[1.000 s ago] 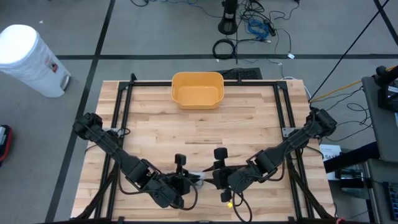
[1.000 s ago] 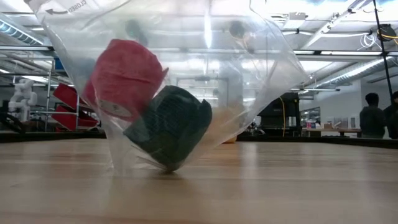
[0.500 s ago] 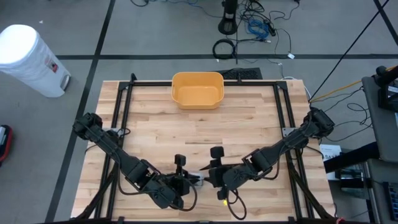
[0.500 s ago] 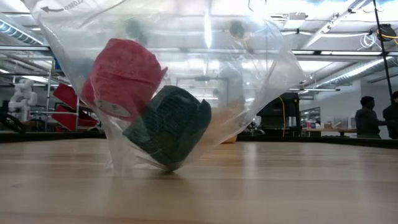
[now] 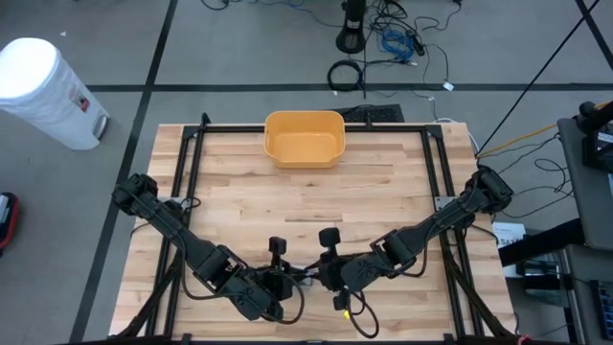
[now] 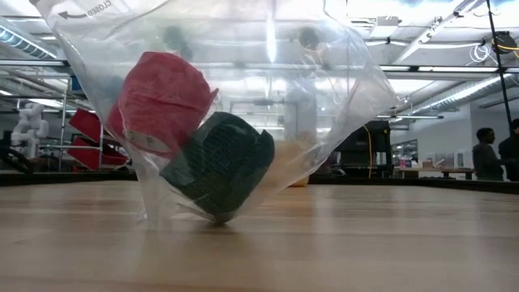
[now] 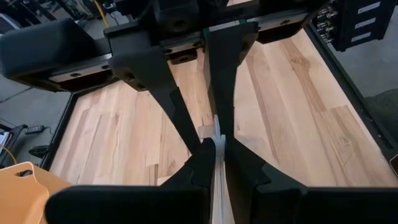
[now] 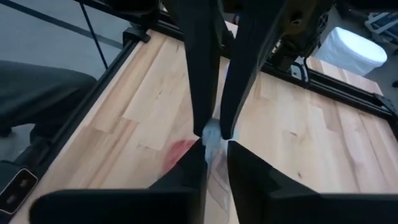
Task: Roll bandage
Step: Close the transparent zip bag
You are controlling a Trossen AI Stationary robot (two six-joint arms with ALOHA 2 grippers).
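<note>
A clear plastic bag (image 6: 243,73) holds a red bandage roll (image 6: 162,101) and a dark green roll (image 6: 223,166). The bag's lower corner (image 6: 212,217) touches the table near its front edge, and the rest stands up from it. My left gripper (image 5: 287,278) and my right gripper (image 5: 321,272) face each other above the bag, both shut on its top edge. In the wrist views the bag shows as a thin pale strip (image 7: 217,134) between the two pairs of fingers. My left gripper pinches the bag's top edge (image 7: 216,163) between its two fingers, coming slanting down from the table's left. The bag hangs below the fingers, its lower corner on the table. My right gripper pinches the same top edge (image 8: 212,138) between its two fingers, slanting down from the table's right, right beside the left gripper's fingertips (image 8: 200,127).
A yellow bin (image 5: 304,137) sits at the middle of the table's far edge. Black frame rails (image 5: 192,172) run along the table's left, right and far sides. A white waste bin (image 5: 43,91) stands on the floor at the far left. People (image 6: 486,154) stand far off in the room.
My right gripper has moved toward the table's left, up to the left gripper, and has shut on the bag's top edge. The bag and its two rolls stay almost where they were.
</note>
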